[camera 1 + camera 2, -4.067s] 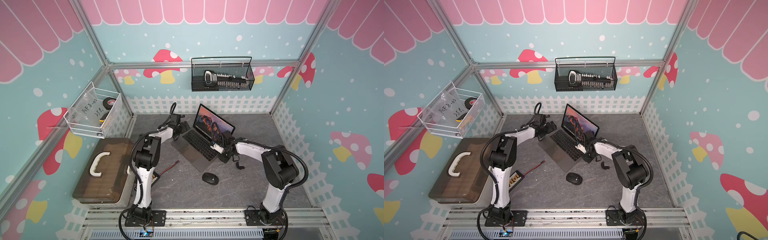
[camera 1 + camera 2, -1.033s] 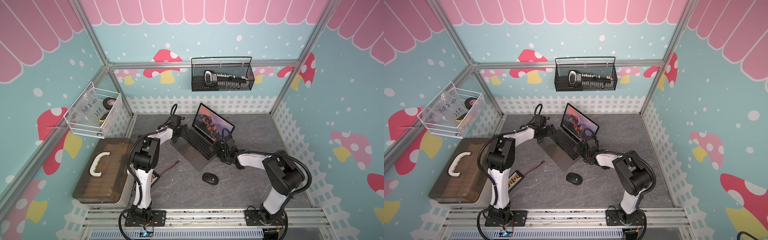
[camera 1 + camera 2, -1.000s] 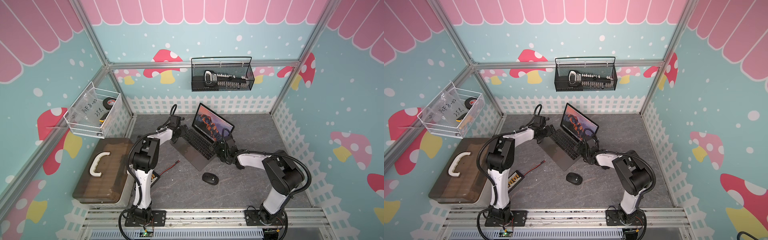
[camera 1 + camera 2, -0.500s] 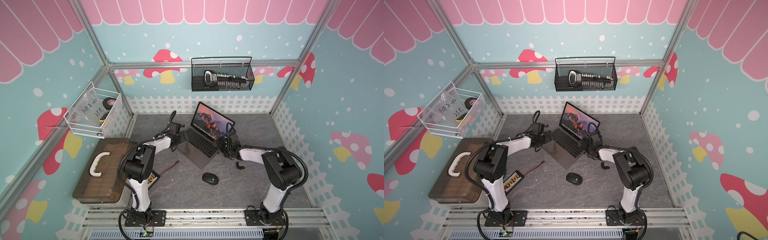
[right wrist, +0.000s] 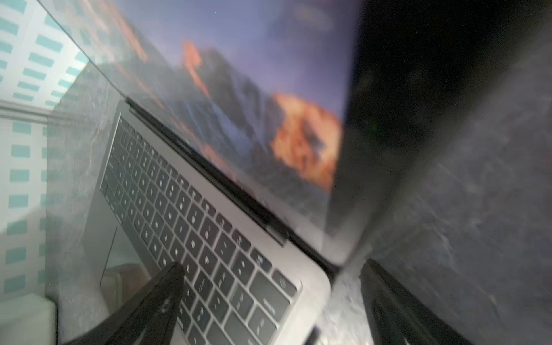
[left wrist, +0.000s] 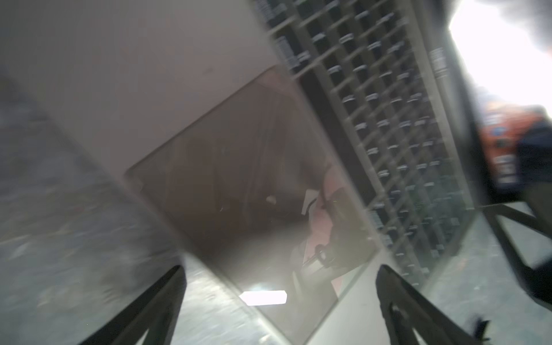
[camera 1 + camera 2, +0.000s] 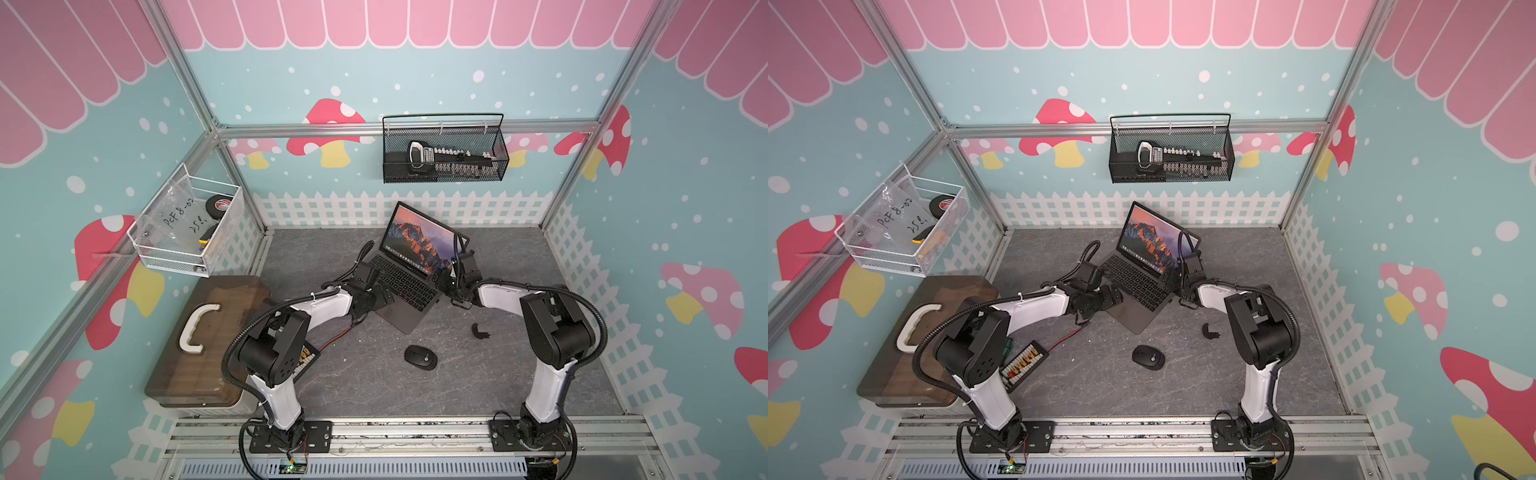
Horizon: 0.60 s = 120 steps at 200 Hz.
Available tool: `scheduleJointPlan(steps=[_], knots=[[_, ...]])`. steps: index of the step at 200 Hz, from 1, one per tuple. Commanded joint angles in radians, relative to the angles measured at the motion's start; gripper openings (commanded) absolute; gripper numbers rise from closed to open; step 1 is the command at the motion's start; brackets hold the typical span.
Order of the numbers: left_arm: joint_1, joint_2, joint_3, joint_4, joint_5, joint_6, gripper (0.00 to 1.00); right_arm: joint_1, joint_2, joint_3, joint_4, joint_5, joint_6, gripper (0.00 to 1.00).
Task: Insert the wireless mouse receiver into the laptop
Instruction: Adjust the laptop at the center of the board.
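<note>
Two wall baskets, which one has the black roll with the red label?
The white wire basket on the left wall holds that roll; the black mesh basket on the back wall holds a long tool.

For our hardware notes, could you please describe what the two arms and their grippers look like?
Both the left arm and right arm have glossy white links between bulky black joint housings, each with a ribbed black hose looping alongside. The left gripper and right gripper have slim, tapering black fingers.

Twin white-and-black arms
Left arm (image 7: 328,305) and right arm (image 7: 500,296): white shells, black joints, ribbed black cable hoses (image 7: 603,334), black base plates (image 7: 320,436), slim black gripper fingers (image 6: 161,298).
</note>
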Motion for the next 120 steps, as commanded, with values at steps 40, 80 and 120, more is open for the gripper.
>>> scheduleJointPlan(steps=[40, 80, 120], knots=[[0.214, 0.233, 0.442, -0.207, -0.079, 0.236, 1.0, -0.058, -0.126, -0.071, 0.12, -0.044, -0.354, 0.96], [0.242, 0.42, 0.623, -0.304, -0.008, 0.257, 1.0, -0.085, -0.044, 0.048, 0.126, -0.05, -0.442, 0.95], [0.235, 0.409, 0.508, -0.278, 0.09, 0.225, 0.99, -0.086, -0.015, 0.13, 0.145, -0.193, -0.654, 0.79]])
